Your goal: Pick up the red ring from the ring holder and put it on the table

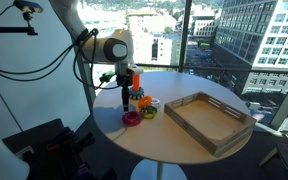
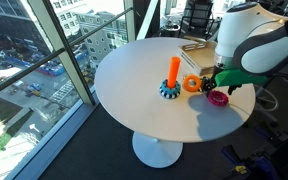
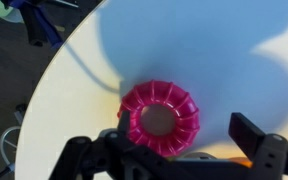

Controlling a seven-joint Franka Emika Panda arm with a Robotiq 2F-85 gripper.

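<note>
The red ring (image 3: 159, 118) lies flat on the white table (image 3: 214, 50), just in front of my gripper (image 3: 184, 150). The jaws are wide apart; the ring sits near the left finger and nothing is held. In both exterior views the ring (image 2: 217, 97) (image 1: 131, 118) rests on the table (image 2: 134, 80) right under the gripper (image 2: 220, 86) (image 1: 125, 100). The ring holder (image 2: 173, 72), an upright orange peg with a blue ring at its foot, stands a short way from the gripper. It also shows in an exterior view (image 1: 136, 82), partly hidden by the gripper.
A yellow-and-orange round piece (image 2: 192, 84) (image 1: 147, 103) lies between the holder and the red ring. A green ring (image 1: 149, 113) lies beside it. A rectangular wooden tray (image 1: 209, 118) takes up the table's far side. The table edge (image 3: 54, 90) is close to the ring.
</note>
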